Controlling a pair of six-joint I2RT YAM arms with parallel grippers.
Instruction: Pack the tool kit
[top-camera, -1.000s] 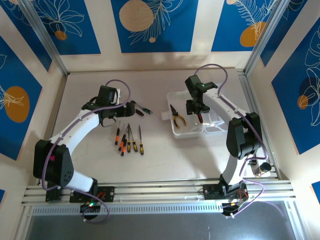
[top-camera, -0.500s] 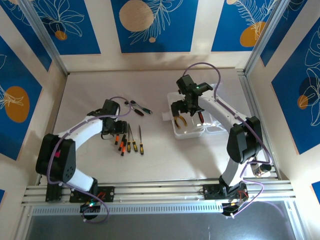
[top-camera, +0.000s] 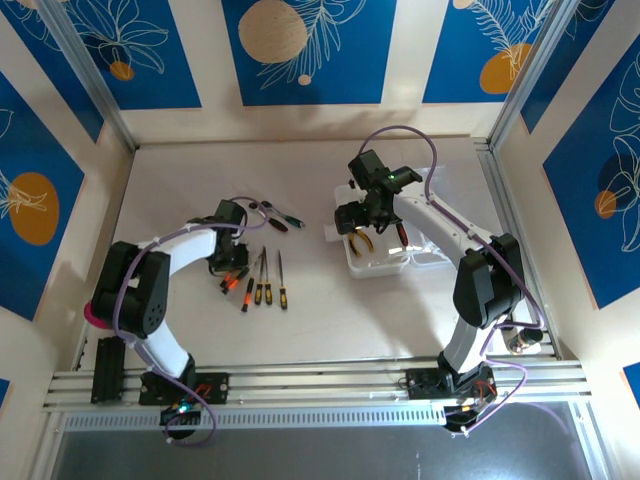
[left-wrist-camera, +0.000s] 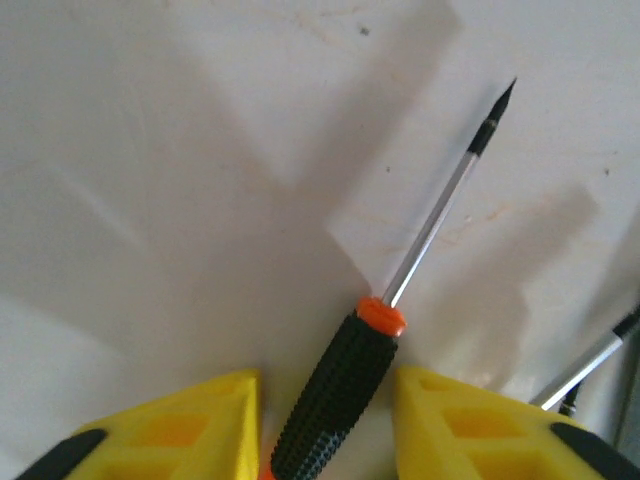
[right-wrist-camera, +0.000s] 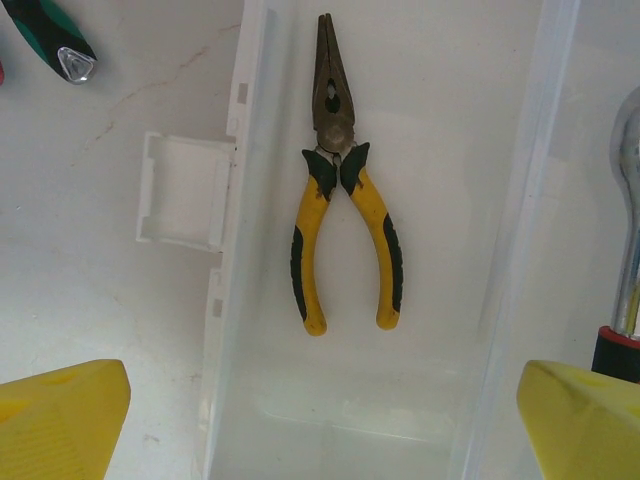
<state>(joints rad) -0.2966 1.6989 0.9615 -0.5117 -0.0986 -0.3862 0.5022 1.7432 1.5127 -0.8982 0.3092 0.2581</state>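
Clear plastic case (right-wrist-camera: 450, 200) with yellow-handled pliers (right-wrist-camera: 337, 160) inside, right gripper (right-wrist-camera: 322, 420) wide-jawed above; left gripper (left-wrist-camera: 325, 420), jaws apart around black-handled screwdriver (left-wrist-camera: 380, 316).

Pale table (top-camera: 320, 310) with tools.
Left of the clear case (top-camera: 432, 254) lie several screwdrivers (top-camera: 268, 293) and one dark tool (top-camera: 281, 217).

Yellow-handled pliers (right-wrist-camera: 335, 115) lie flat inside the clear case (right-wrist-camera: 232, 250), while black-and-orange screwdrivers (top-camera: 266, 292) lie side by side left of it.
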